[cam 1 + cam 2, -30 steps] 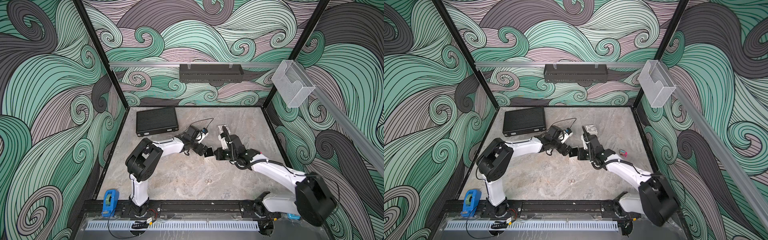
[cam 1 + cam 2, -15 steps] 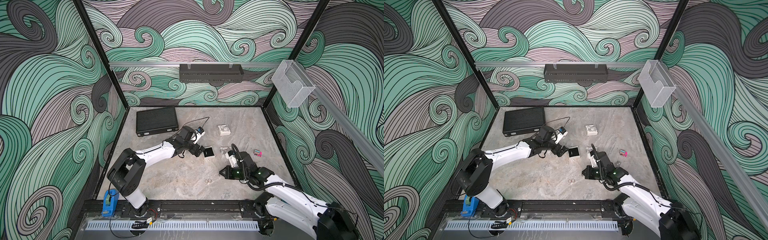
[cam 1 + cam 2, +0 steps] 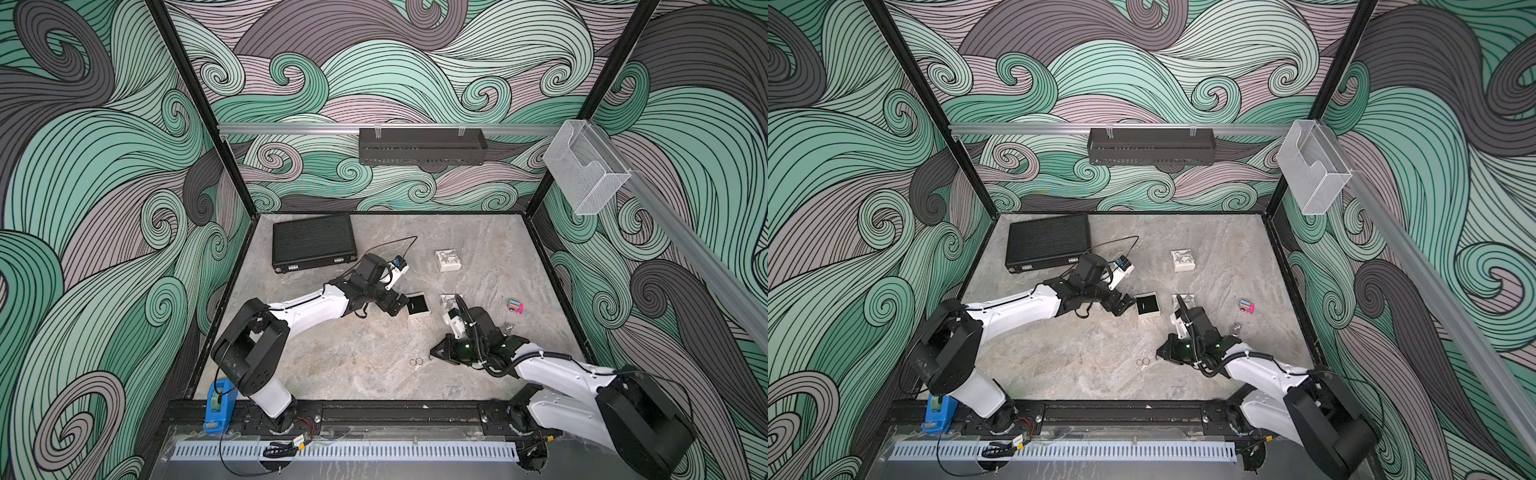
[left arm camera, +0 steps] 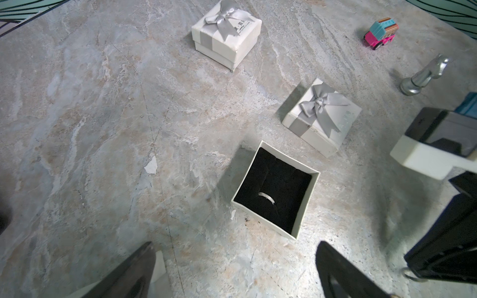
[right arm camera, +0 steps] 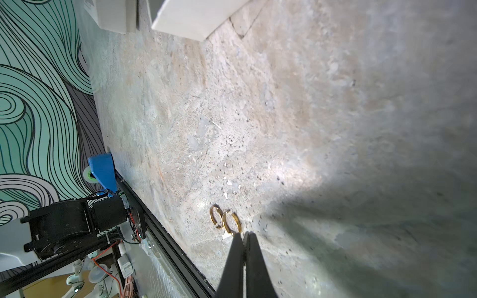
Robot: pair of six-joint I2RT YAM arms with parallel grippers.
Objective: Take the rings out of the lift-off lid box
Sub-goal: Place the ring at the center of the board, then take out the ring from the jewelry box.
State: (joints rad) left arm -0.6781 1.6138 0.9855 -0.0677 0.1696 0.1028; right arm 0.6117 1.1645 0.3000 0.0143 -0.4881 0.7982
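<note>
The lift-off lid box stands open as a white base with black lining [image 3: 417, 305] [image 3: 1147, 306] [image 4: 276, 189]. One thin silvery ring [image 4: 266, 198] sits in its slot. Its bow-topped lid [image 4: 321, 116] [image 3: 449, 300] lies just beside the base. My left gripper [image 4: 233, 245] [image 3: 399, 305] is open, empty, close to the base. Two thin gold-looking rings [image 5: 225, 220] [image 3: 416, 362] [image 3: 1143, 362] lie together on the table near the front. My right gripper [image 5: 244, 233] [image 3: 432, 353] is shut, its tips right at the nearer ring, a thin ring held between them.
A second closed white bow box [image 3: 448, 260] [image 4: 226, 33] sits further back. A black case [image 3: 312, 245] lies at the back left. A pink-and-teal toy [image 3: 515, 306] and a silver chess knight [image 4: 423, 74] stand to the right. A blue tape dispenser [image 3: 218, 401] sits on the front rail.
My right arm has drawn back from the box to the front of the table, ending beside the two loose rings. The left arm has risen a little, leaving the box base uncovered.
</note>
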